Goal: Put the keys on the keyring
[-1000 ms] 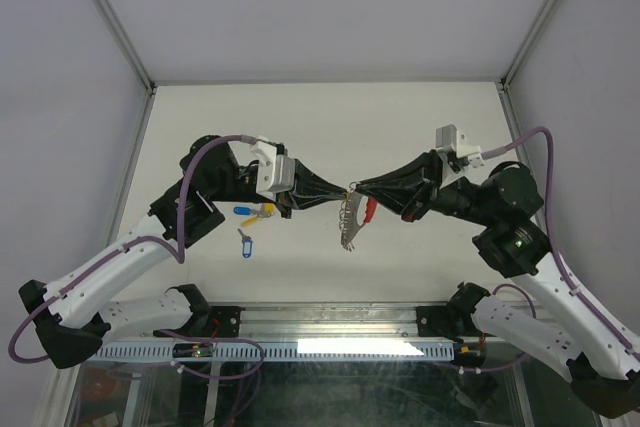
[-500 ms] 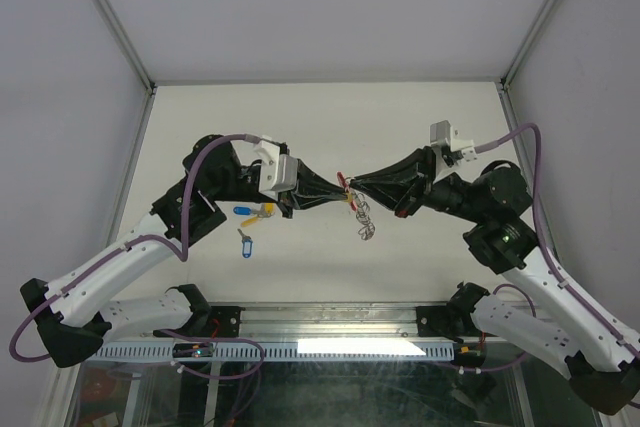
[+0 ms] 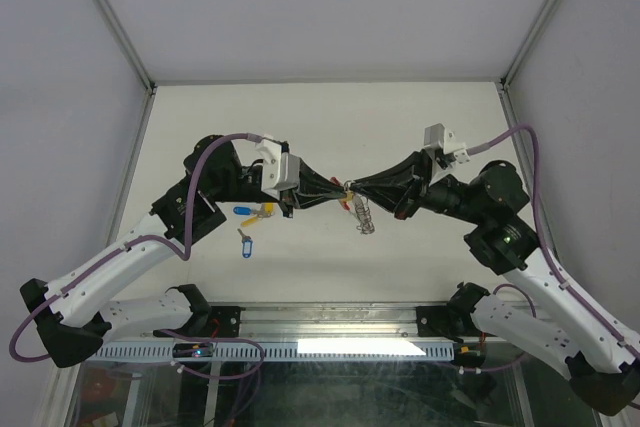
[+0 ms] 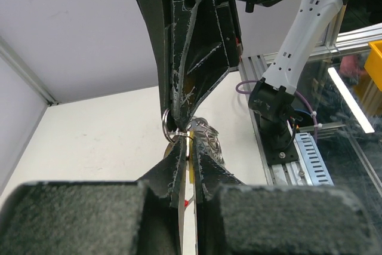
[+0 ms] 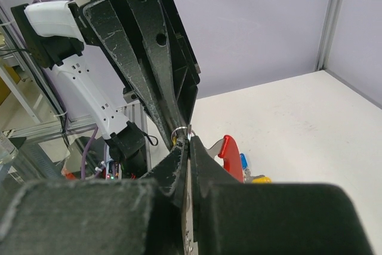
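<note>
Your right gripper is closed and looks pinched on the top of the keyring, a red curved plastic crescent joined to a silvery metal piece with a row of small wire rings. The keyring hangs free in the air just below the fingertips, above the middle of the white table. Your left gripper is closed too and meets the right one tip to tip, so both sets of fingers lie on one line running left to right. A small silver split ring sits right at that meeting point. A sliver of yellow shows between the left pads in the left wrist view, perhaps a key tag, but you cannot tell what that gripper holds. The metal piece falls on the right gripper's side of the junction, so anything you thread probably has to come in from the left along that shared line. Loose keys lie on the table well to the left, beneath the left wrist: a small silver key with a blue plastic tag, a yellow-tagged key just beside it, and another blue-tagged key nearer the bases. Your left arm is much the nearer to them.
</note>
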